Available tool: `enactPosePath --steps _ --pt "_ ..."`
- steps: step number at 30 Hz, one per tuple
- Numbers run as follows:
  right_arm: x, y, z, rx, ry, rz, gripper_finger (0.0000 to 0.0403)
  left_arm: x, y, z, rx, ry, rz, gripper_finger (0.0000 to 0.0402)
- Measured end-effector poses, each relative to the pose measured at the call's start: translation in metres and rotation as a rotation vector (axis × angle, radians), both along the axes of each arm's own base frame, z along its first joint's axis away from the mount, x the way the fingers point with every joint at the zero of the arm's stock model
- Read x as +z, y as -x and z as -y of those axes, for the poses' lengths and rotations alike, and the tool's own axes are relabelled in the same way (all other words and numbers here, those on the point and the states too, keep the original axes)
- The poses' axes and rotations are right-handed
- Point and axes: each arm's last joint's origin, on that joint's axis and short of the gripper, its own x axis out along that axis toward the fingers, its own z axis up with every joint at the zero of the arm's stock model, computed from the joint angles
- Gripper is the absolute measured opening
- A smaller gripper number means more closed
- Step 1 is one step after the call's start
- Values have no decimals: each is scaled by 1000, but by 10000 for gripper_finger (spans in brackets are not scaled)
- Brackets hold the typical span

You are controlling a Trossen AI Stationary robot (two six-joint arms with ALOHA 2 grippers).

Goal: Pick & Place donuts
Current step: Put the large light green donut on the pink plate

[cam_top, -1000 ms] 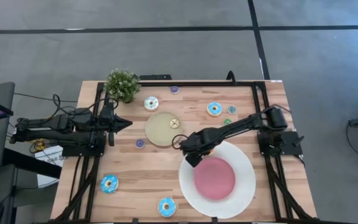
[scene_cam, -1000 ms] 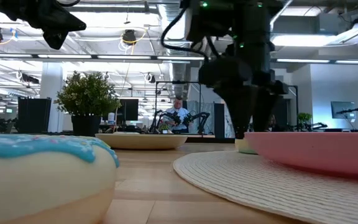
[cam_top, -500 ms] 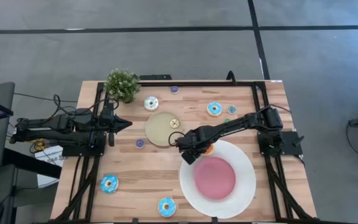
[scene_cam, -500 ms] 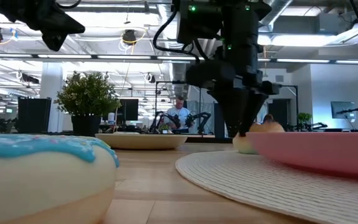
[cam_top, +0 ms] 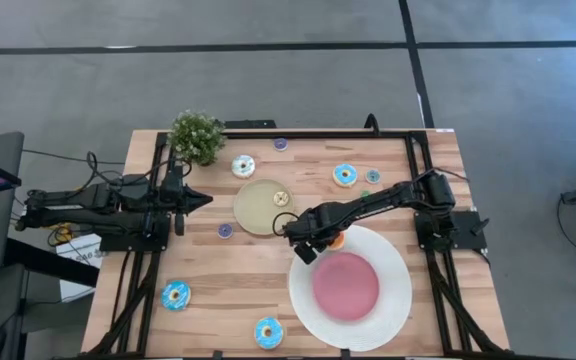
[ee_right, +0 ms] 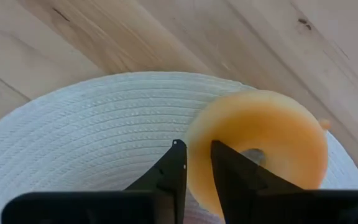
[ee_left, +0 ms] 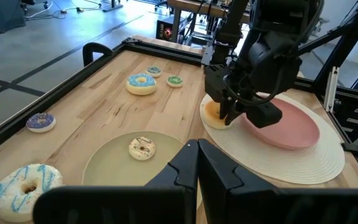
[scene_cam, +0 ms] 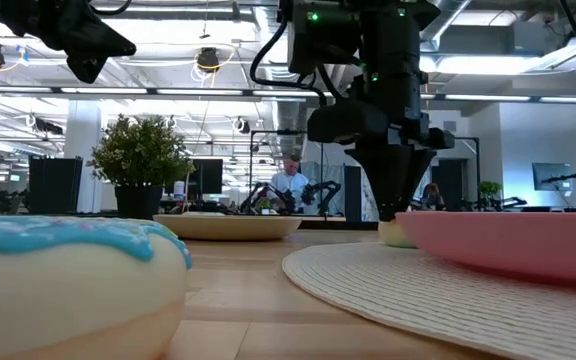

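Observation:
An orange donut (ee_right: 272,143) lies on the far left rim of the big white mat (cam_top: 398,290). My right gripper (ee_right: 197,149) points down at it, part open around its edge; from across the table it shows as right gripper (ee_left: 229,117) over donut (ee_left: 212,112). My left gripper (cam_top: 208,198) waits shut, raised above the table's left side. Other donuts lie flat on the wood: a white one (cam_top: 243,166), blue ones (cam_top: 345,175) (cam_top: 176,295) (cam_top: 268,332), and tiny ones (cam_top: 281,144) (cam_top: 225,230) (cam_top: 372,176). My right gripper straddles the ring's outer edge (ee_right: 194,168). One finger (ee_right: 174,163) stands outside the ring over the mat, the other (ee_right: 229,168) lies on the ring. The fingers come from above, pointing down. The donut rests on the mat's rim.
A small tan plate (cam_top: 256,210) with a tiny donut (cam_top: 281,198) sits just left of the right gripper. A potted plant (cam_top: 197,137) stands at the far left. A pink plate lies on the white mat. A black frame edges the table.
The orange donut, covered by my right gripper a second ago in the high view, now shows beside it on the mat's rim. In the low view the donut stood tipped up half a second ago and now sits lower.

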Motion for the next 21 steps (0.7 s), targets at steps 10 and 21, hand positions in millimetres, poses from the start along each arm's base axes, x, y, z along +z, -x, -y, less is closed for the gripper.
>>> enactPosePath --steps 10,21 --pt "-11 7 1 -8 4 -37 93 0 0 0 0 0 0 0" --pt "44 22 5 -9 84 70 4 0 0 0 -1 0 -1 0"
